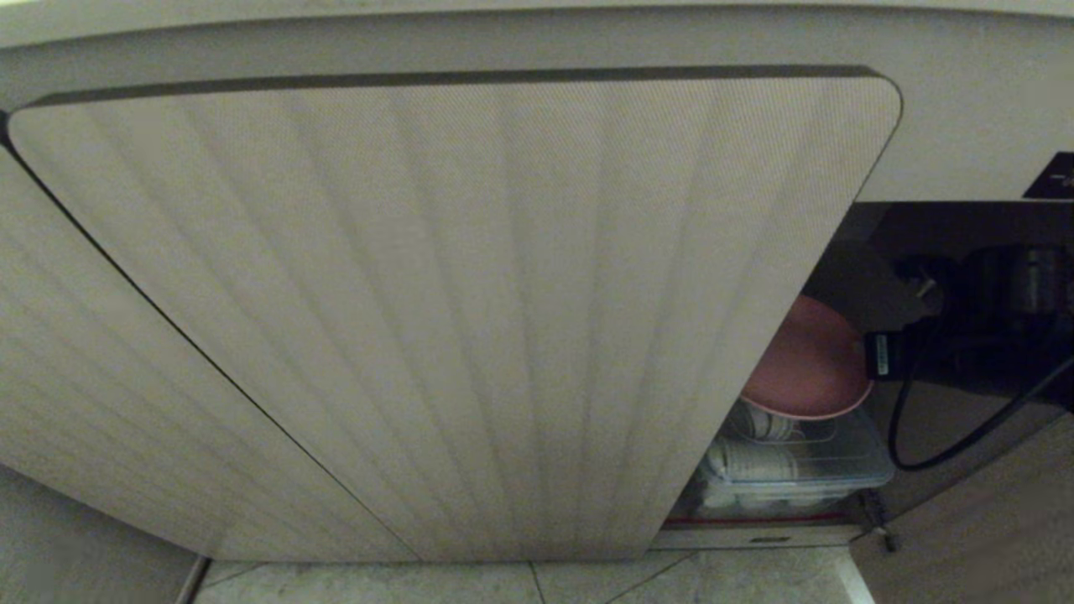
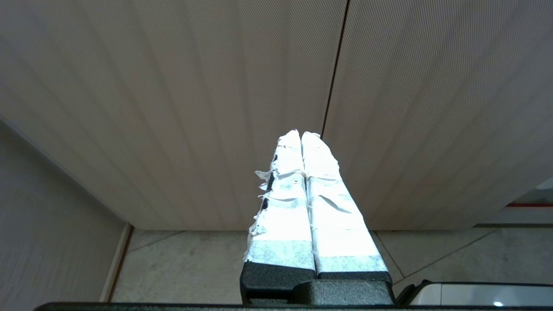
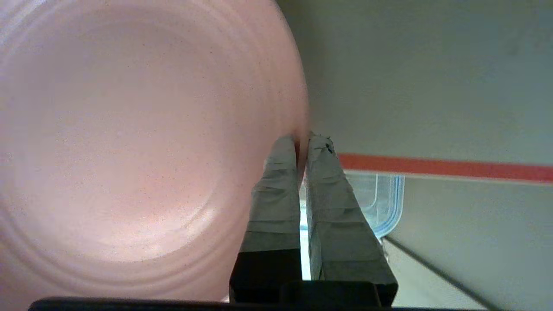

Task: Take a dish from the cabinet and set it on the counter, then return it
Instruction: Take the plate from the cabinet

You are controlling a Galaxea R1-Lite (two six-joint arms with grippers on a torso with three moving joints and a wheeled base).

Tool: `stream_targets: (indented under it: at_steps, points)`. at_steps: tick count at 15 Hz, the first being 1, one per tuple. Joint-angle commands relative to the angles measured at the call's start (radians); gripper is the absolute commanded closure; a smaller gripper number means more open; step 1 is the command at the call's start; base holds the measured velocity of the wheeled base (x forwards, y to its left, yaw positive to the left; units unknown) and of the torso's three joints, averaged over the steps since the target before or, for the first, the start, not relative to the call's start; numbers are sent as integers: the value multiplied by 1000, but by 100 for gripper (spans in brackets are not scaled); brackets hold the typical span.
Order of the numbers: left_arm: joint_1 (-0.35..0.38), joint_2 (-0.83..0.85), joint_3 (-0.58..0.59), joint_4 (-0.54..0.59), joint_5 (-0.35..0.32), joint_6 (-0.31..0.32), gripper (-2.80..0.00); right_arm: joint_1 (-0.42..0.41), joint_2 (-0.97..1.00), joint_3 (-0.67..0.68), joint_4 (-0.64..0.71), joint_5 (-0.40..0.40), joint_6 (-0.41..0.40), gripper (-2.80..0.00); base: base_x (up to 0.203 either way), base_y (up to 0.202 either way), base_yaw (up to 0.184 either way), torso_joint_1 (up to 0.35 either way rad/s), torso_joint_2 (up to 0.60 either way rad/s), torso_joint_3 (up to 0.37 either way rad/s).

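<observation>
Plate: pink, round, tilted up inside the open right side of the cabinet, above a clear tub of white crockery near the red-edged shelf. Right gripper: fingers pinching the plate's rim, so the pick-up looks under way. Left gripper: parked before the closed fluted doors, fingers pressed together, empty. Still to do, by my reckoning: drawing the plate out, setting it on the counter, returning it.
</observation>
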Motion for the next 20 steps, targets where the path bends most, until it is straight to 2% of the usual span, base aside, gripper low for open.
stream_targets:
  at_steps: [1,20]
  points:
    - [0,0,0,-1,0,0,0,-2,-29,20,5,1,5,0,0,0,0,0,0,0]
    - [0,0,0,-1,0,0,0,-35,-200,209,18,2,81,0,0,0,0,0,0,0]
